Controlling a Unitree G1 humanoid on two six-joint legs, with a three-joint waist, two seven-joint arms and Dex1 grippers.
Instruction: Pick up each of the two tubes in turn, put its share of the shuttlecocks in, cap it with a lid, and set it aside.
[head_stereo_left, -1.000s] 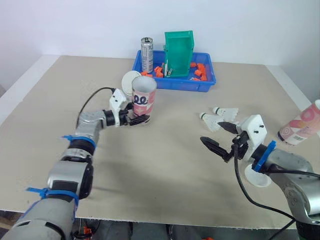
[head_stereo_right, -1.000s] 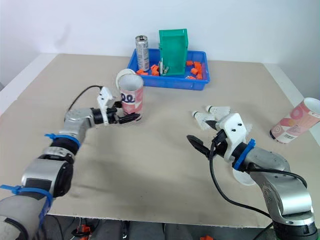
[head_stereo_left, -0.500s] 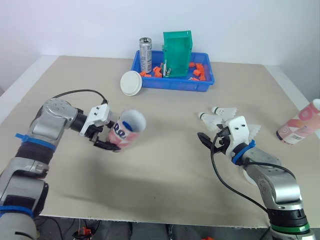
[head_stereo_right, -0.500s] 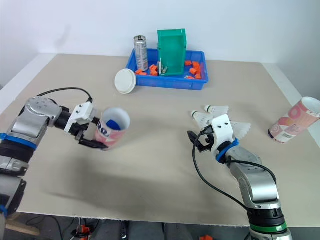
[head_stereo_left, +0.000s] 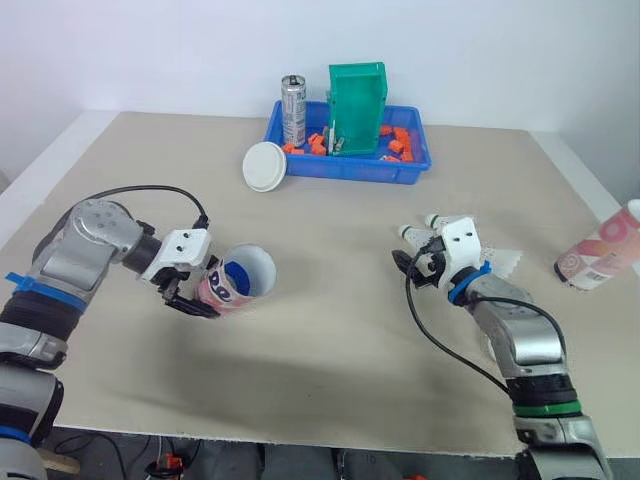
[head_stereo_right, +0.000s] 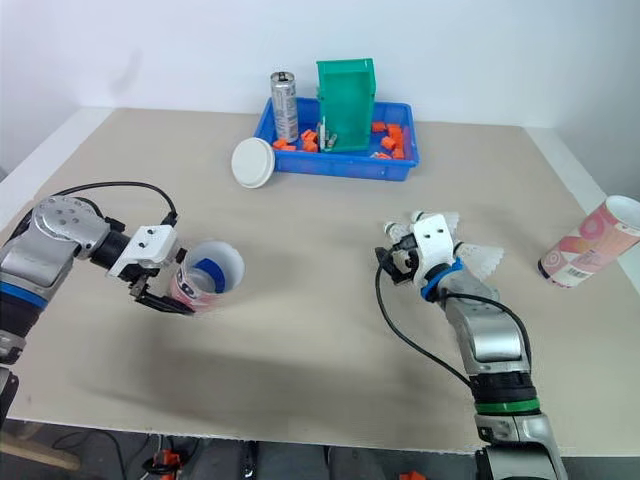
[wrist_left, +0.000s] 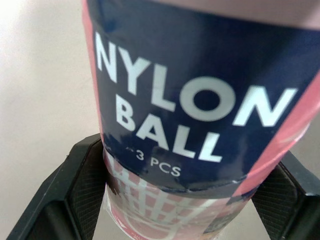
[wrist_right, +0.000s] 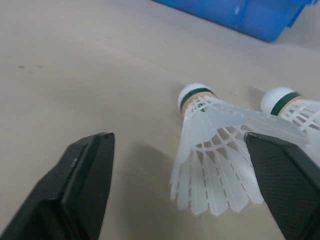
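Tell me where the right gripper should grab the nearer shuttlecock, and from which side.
Probably the flared skirt of the shuttlecock, coming in low and nearly level from its open end: it lies on its side, and the skirt faces the gripper. The right gripper is already open.

Right gripper (wrist_right: 177, 145): fingers (wrist_right: 85, 190) spread wide, nothing gripped.
Nearer shuttlecock (wrist_right: 210, 150) lies on the table (wrist_right: 75, 60) between the fingers, cork toward 12 o'clock; second shuttlecock (wrist_right: 295, 107) just beside it at 2 o'clock; blue tray (wrist_right: 250, 15) beyond at 1 o'clock.
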